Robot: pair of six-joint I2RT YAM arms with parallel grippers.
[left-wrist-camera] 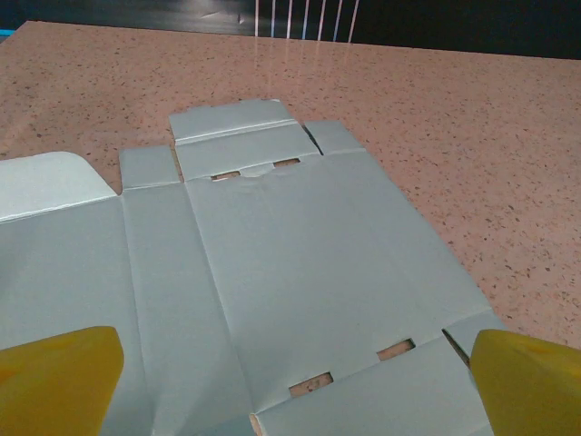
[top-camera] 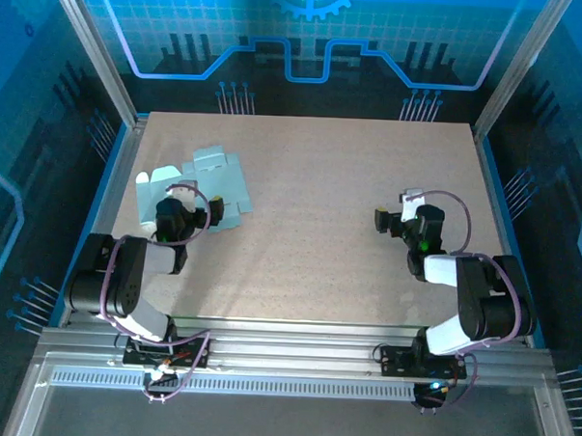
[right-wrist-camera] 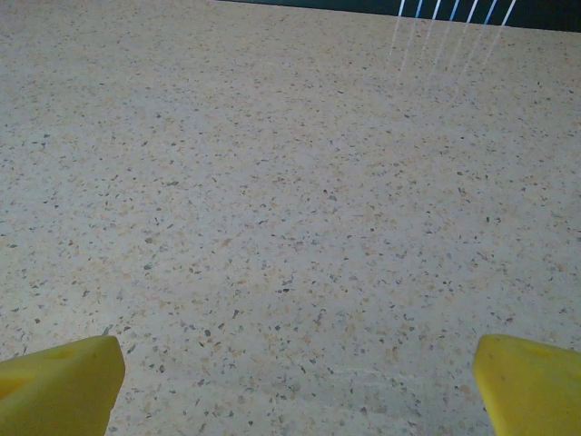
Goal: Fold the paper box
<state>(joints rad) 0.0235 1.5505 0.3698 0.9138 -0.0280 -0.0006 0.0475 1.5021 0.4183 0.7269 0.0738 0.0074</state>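
A speckled beige stone-look worktop (top-camera: pixel 319 229) spreads ahead of and between the left claw (top-camera: pixel 176 196) and the right claw (top-camera: pixel 396 213). Beyond both claws, at its far edge, stands a blue-lit back panel (top-camera: pixel 183 30) printed with a pale grid and a gear outline. Silver aluminium posts (top-camera: pixel 91 45) rise at the far corners. Grooved aluminium rails (top-camera: pixel 294 358) run behind the claws, along the near edge.

paper box (top-camera: pixel 225 191): near part under left arm (top-camera: pixel 124 278), probably a flap | wrist view: edges cropped
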